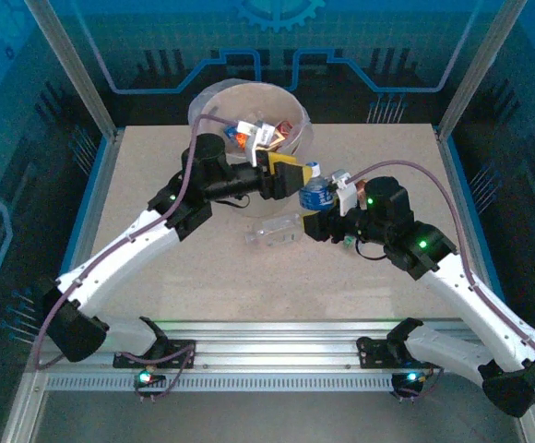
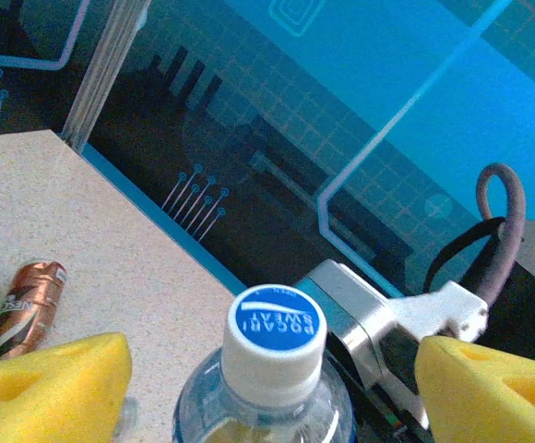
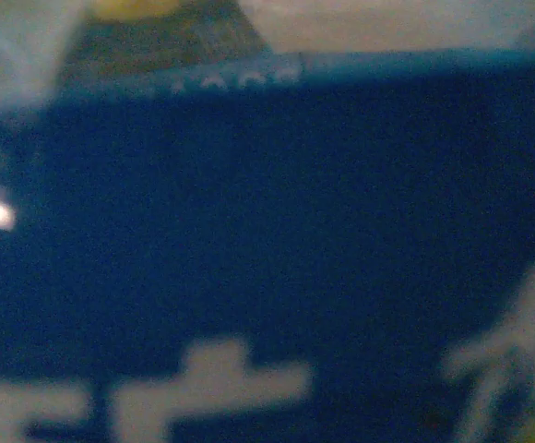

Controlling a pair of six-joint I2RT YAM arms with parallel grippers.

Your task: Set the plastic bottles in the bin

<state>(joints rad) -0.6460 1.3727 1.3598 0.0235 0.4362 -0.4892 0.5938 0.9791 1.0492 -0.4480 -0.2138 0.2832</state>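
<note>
Dim blue cast; blurred right-wrist view

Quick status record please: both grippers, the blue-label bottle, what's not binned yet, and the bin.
blue-label bottle: upright between the grippers, white cap on
left gripper: open, yellow fingers either side of the cap, not touching
right gripper: close against the bottle's label; grip cannot be told
not binned: clear bottle lying on the table; copper-label bottle
bin: several bottles inside
</note>
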